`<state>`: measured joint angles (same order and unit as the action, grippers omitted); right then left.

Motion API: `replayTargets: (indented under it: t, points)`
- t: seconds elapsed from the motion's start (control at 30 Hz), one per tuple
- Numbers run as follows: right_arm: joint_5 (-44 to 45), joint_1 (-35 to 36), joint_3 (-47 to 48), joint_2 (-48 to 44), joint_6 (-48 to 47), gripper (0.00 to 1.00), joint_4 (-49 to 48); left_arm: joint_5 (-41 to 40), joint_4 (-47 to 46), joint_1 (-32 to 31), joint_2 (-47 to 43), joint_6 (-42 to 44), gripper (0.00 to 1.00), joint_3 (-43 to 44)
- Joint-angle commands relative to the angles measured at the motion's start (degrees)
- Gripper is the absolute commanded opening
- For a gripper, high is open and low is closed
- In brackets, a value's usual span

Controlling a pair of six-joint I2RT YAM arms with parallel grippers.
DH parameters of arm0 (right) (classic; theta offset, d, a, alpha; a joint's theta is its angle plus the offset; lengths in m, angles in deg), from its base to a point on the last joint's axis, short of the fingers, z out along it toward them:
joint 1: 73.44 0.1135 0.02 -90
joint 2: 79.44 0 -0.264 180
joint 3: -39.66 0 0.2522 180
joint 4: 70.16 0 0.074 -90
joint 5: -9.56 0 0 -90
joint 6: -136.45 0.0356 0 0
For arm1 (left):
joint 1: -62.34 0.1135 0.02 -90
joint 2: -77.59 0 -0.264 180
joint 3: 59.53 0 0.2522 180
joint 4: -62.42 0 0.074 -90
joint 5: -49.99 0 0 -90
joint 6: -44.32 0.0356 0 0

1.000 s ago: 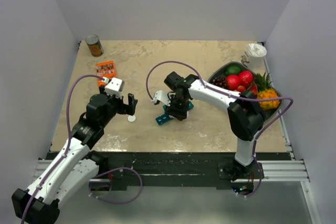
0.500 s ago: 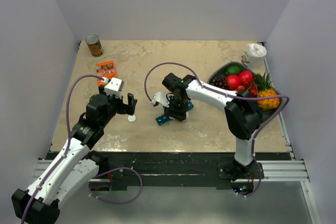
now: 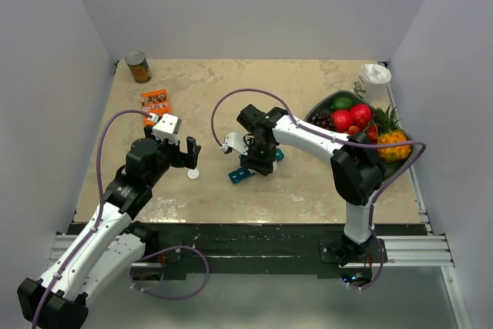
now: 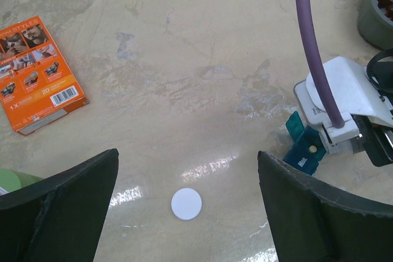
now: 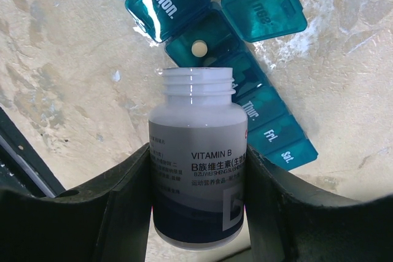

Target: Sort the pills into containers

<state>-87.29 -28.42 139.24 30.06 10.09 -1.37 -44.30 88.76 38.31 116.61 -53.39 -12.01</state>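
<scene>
The table (image 3: 308,86) has a beige top with a marbled, stone-like pattern of pale grey veins and patches. It is closed in on three sides by plain matte panels in a light grey-lilac tone: a back wall (image 3: 254,5), a left wall (image 3: 54,75) and a right wall (image 3: 451,75), all rising out of the frame. Along the near edge runs a black strip (image 3: 254,238), with silver metal rails (image 3: 420,250) beside it. Below that lies a flat grey surface (image 3: 269,298), possibly the floor. Soft light leaves small bright glints (image 4: 212,165) on the glossy top.
</scene>
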Motion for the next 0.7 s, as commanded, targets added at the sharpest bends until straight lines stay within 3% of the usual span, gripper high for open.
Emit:
replayTargets:
  t: [0.0, 0.67]
  points:
    - [0.96, 0.6, 2.33, 0.54, 0.85, 0.0, 1.75, -0.19, -0.89, 0.48, -0.53, 0.76, 0.99, 1.57]
    - [2.72, 1.22, 4.71, 2.48, 0.94, 0.0, 3.86, 0.25, -1.06, 0.74, -0.62, 0.76, 0.99, 1.57]
